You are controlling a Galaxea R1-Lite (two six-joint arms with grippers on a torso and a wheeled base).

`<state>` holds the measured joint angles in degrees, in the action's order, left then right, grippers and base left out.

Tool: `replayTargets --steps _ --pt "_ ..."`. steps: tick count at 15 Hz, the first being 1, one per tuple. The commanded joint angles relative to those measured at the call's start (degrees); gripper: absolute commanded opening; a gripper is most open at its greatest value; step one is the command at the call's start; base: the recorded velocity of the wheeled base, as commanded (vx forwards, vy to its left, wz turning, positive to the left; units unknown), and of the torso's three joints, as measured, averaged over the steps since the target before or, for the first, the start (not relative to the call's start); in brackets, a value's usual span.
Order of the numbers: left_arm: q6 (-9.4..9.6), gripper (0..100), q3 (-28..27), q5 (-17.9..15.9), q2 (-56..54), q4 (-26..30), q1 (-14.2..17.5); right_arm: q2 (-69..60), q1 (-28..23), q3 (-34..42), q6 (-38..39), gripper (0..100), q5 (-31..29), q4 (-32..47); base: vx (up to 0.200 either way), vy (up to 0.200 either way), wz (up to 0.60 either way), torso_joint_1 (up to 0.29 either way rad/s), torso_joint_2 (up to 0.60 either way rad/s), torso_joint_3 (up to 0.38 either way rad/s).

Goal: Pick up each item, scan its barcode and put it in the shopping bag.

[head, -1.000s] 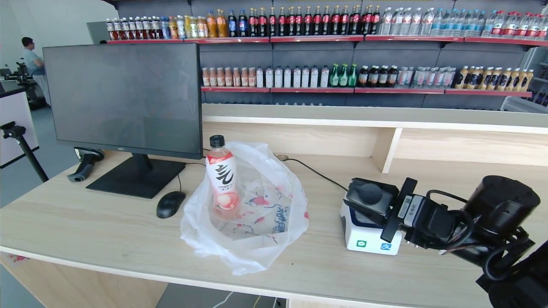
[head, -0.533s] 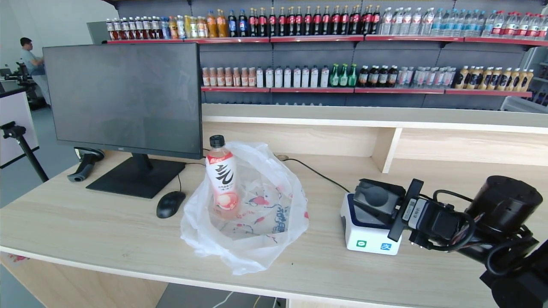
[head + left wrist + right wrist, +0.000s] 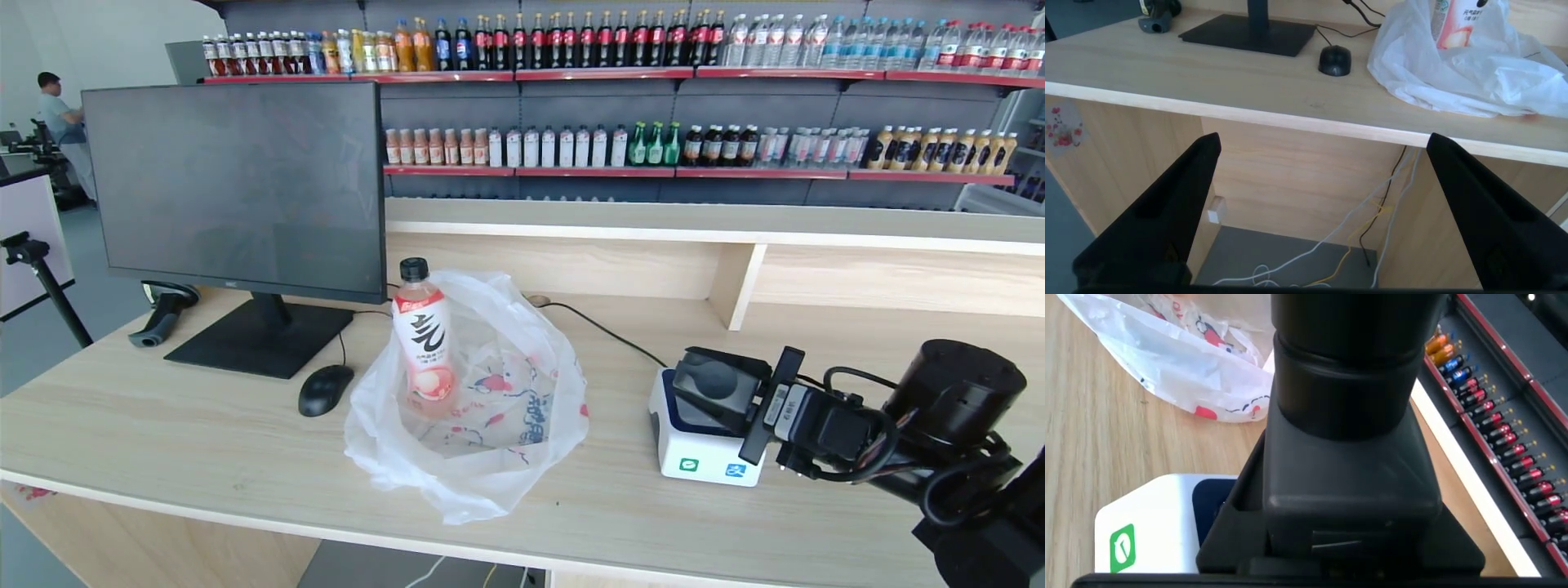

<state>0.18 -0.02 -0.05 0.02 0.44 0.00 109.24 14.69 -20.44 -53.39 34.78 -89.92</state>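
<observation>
One bottle (image 3: 422,343) stands upright inside the shopping bag (image 3: 522,425) at mid surface (image 3: 204,441), so bagging looks done for it. The right gripper (image 3: 718,382) hangs over the white scanner box (image 3: 694,461) just beside the bag; its fingers are partly closed. The left gripper (image 3: 1323,139) sits low before the surface's edge, fingers spread and empty. A monitor (image 3: 237,180), mouse (image 3: 325,389) and handheld scanner (image 3: 163,314) stand left of the bag, blocking nothing.
</observation>
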Motion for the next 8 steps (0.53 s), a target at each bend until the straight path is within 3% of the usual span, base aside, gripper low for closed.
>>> replayTargets --steps 1,8 --pt "-0.01 100 -0.06 -0.04 -0.02 0.0 0.0 0.1 -0.1 0.05 0.05 0 0.02 -0.08 0.0 0.0 0.0 0.0 0.0 0.0" --pt "-0.01 100 -0.06 -0.04 -0.02 0.0 0.0 -0.17 -0.1 0.05 0.05 0 0.02 -0.08 0.0 0.0 0.0 0.0 0.0 0.0"
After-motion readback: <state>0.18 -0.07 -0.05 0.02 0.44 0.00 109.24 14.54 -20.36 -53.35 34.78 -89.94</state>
